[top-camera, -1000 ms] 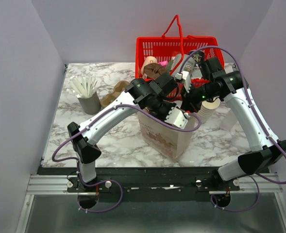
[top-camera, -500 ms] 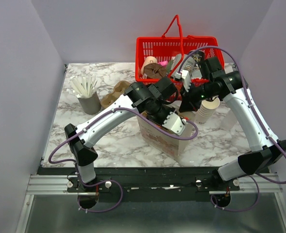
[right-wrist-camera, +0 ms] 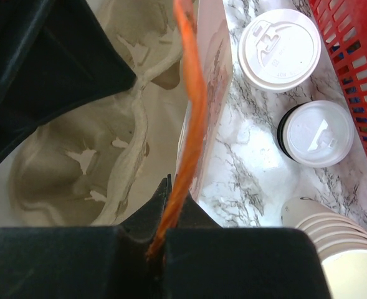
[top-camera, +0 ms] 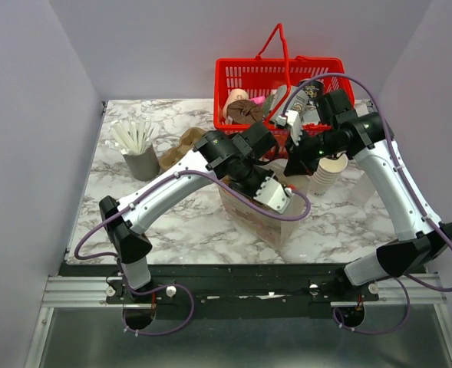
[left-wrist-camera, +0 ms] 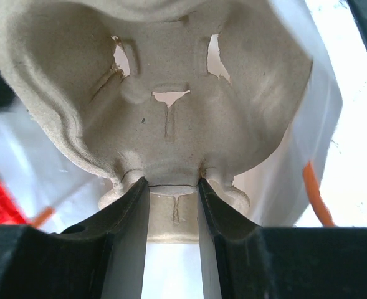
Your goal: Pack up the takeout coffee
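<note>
My left gripper is shut on the centre ridge of a grey pulp cup carrier, which hangs inside the whitish printed bag. In the right wrist view the carrier shows down in the bag's mouth. The right gripper is shut on the bag's orange handle, holding that side up. On the marble right of the bag stand two round white lids, one farther off and one dark-rimmed. From above I cannot tell which is the takeout coffee.
A stack of lidless white cups stands by the lids, right of the bag. A red basket of goods sits at the back. A grey cup of white sticks and brown carriers are at the left.
The left arm has drawn a little left and lower, taking the carrier deeper into the bag. The right arm has kept its hold on the handle.
</note>
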